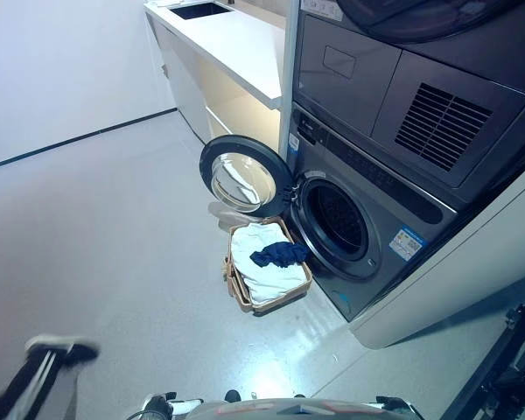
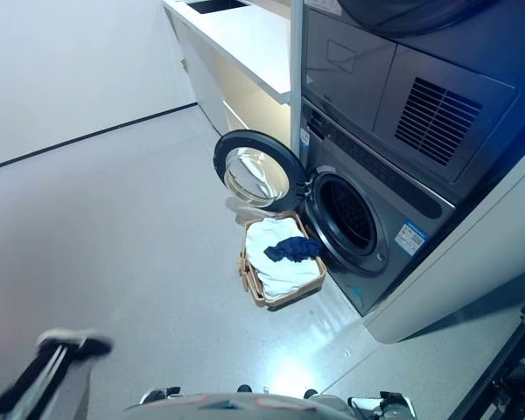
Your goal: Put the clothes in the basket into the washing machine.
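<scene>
A woven basket [image 1: 238,289] stands on the floor in front of the washing machine [image 1: 367,236]. It holds white clothes [image 1: 262,267] with a dark blue garment [image 1: 280,255] on top. The machine's round door [image 1: 242,182] is swung open to the left, above the basket's far end, and the dark drum opening [image 1: 337,219] shows. A person's leg [image 1: 61,349] shows blurred at the lower left, far from the basket. My right hand is out of view.
A dryer [image 1: 402,79] is stacked on top of the washing machine. A white counter [image 1: 236,44] runs along the wall behind the door. A black frame [image 1: 507,367] stands at the lower right. Grey floor [image 1: 114,219] lies between me and the basket.
</scene>
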Tool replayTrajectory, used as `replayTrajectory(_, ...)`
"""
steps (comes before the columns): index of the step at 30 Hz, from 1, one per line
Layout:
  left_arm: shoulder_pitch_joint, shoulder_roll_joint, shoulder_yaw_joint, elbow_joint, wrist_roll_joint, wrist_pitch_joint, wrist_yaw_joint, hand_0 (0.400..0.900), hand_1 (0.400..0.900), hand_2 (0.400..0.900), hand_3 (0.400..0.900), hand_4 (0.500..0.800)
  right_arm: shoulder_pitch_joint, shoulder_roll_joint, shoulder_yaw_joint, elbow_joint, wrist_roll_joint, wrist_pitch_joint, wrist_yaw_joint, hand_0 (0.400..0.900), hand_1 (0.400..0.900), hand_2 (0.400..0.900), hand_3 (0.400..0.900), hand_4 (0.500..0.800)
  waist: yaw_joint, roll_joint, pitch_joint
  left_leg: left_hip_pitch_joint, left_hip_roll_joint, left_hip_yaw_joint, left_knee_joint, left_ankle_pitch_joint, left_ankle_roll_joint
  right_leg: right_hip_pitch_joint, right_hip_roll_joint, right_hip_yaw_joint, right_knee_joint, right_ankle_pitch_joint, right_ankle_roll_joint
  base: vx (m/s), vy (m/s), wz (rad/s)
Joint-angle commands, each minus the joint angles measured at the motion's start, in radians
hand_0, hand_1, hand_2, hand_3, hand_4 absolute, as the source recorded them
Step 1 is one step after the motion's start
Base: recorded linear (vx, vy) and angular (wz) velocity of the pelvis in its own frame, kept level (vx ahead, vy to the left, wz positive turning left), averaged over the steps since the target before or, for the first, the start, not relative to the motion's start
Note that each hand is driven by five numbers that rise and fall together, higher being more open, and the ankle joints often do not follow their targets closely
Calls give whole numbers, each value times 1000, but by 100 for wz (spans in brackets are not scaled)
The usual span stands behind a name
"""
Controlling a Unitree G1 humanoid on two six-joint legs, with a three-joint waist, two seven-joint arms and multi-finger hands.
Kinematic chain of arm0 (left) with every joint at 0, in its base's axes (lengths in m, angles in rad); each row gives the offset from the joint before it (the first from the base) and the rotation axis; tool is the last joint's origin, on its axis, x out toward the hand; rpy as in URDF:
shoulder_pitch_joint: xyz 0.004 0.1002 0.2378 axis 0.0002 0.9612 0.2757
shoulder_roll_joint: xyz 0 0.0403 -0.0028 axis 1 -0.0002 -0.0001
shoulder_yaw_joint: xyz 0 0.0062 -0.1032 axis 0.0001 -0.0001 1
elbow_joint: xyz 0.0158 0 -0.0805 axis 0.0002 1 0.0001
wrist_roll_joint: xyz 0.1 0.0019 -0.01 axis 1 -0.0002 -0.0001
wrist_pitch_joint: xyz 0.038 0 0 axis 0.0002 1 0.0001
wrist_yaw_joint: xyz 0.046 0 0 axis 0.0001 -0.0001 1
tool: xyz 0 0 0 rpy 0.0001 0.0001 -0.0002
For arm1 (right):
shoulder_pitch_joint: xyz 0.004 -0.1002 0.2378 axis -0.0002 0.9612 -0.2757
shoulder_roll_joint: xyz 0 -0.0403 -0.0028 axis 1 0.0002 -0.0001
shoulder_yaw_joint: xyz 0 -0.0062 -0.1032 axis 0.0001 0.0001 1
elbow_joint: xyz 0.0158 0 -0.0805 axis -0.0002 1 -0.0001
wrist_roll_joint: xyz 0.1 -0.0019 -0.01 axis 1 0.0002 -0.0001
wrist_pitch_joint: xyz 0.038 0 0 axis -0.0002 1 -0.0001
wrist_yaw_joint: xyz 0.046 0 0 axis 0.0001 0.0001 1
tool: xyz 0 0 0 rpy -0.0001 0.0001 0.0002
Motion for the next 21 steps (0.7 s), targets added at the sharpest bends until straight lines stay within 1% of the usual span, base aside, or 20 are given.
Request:
replayTrajectory(1, -47, -7, -42, 26, 27, -9, 12, 900, 900, 900, 900, 800, -49, -28, 35, 19, -16, -2, -28, 900, 900, 900, 900, 800, 5, -16, -6, -15, 16, -6, 4, -33, -50, -15, -41, 9, -31, 78, 104, 0, 0, 0)
replayTrajectory(21, -44, -11, -37, 32, 17, -7, 17, 900, 900, 900, 900, 800, -45, -24, 38, 20, -16, -1, -29, 900, 900, 900, 900, 800, 4, -17, -6, -19, 16, -6, 6, -34, -49, -17, -43, 5, -30, 77, 104, 0, 0, 0)
